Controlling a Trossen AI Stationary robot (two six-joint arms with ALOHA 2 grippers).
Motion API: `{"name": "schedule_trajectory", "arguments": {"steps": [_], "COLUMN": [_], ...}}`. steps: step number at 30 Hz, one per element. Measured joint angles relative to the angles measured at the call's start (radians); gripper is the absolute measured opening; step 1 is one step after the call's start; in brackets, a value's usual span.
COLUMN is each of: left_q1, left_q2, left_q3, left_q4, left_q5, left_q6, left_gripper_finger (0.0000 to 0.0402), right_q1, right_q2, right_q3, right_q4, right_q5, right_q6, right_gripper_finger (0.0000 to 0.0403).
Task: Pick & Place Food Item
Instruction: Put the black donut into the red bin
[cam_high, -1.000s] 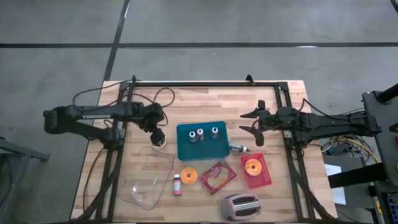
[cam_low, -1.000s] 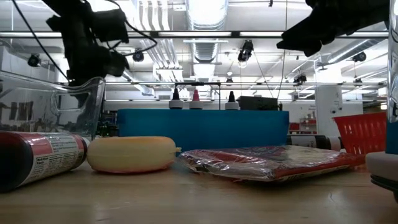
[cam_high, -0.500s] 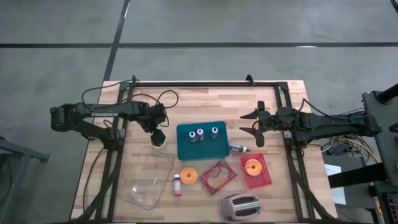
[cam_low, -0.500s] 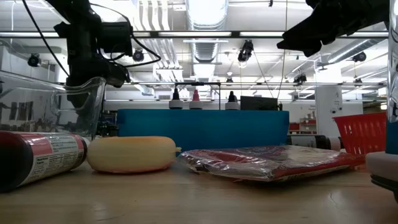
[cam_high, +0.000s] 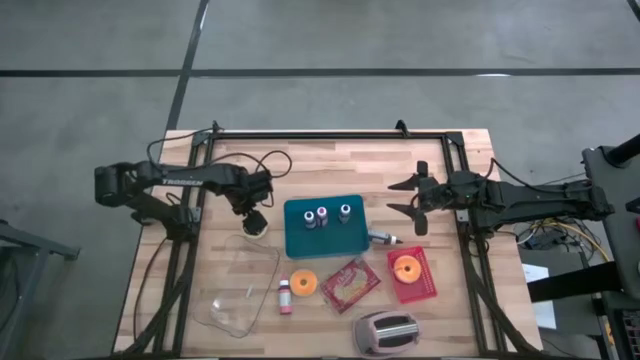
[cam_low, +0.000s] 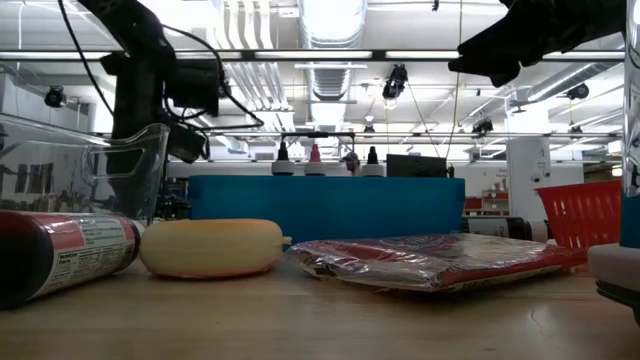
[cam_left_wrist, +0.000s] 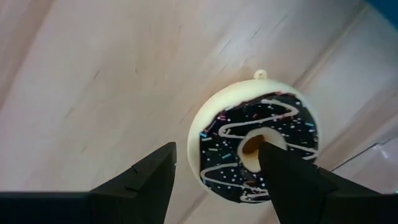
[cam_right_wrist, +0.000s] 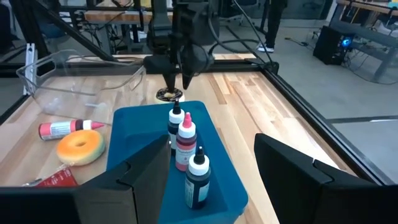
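Donut (cam_left_wrist: 258, 148) with dark icing lies flat on the table (cam_high: 350, 165), just left of the blue tray (cam_high: 325, 226) and just beyond the clear dish (cam_high: 243, 282). Left gripper (cam_high: 254, 215) hovers directly over it, fingers (cam_left_wrist: 151, 176) spread and released, one over its hole. Right gripper (cam_high: 403, 197) waits released, right of the tray.

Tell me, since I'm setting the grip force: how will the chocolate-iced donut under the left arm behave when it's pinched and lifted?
The donut looks like a soft toy with a small hang loop, so it is probably light and squashy. It lies flat on the table, so it is unlikely to roll. The left gripper is open above it; one of the fingers lines up with the hole, so a rim pinch seems feasible.
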Motion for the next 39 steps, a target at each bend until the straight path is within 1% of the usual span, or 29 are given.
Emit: {"name": "schedule_trajectory", "arguments": {"steps": [14, 17, 20, 23, 26, 30, 31, 37, 39], "left_q1": [0.007, 0.007, 0.007, 0.007, 0.008, 0.008, 0.008, 0.008, 0.008], "left_q2": [0.1, 0.106, 0.106, 0.105, 0.104, 0.099, 0.096, 0.081, 0.069], "left_q3": [0.0, 0.0, 0.005, 0.013, 0.017, 0.019, 0.019, 0.02, 0.021], "left_q4": [0.043, 0.056, 0.063, 0.068, 0.084, 0.11, 0.117, 0.124, 0.124], "left_q5": [-0.001, -0.003, -0.003, -0.004, -0.011, -0.012, -0.013, -0.018, -0.037], "left_q6": [0.037, 0.047, 0.05, 0.061, 0.068, 0.083, 0.085, 0.087, 0.086], "left_gripper_finger": [0.0233, 0.0226, 0.0203, 0.0165, 0.0111, 0.0026, 0.0016, 0.0007, 0.0006], "right_q1": [0.0, 0.0, 0.0, 0.0, 0.0, 0.0, 0.0, 0.0, 0.0], "right_q2": [-0.001, -0.001, -0.001, 0.0, 0.0, 0.0, 0.0, 0.0, 0.0], "right_q3": [0.0, 0.0, 0.0, 0.0, 0.0, 0.0, 0.0, 0.0, 0.0], "right_q4": [-0.003, -0.003, -0.003, -0.003, -0.003, -0.003, -0.003, -0.003, -0.003], "right_q5": [-0.001, -0.001, 0.0, -0.001, -0.001, 0.0, 0.0, 0.0, 0.0], "right_q6": [0.0, 0.0, 0.0, 0.0, 0.0, 0.0, 0.001, 0.001, 0.002], "right_gripper_finger": [0.0226, 0.0226, 0.0226, 0.0226, 0.0226, 0.0226, 0.0226, 0.0226, 0.0226]}}
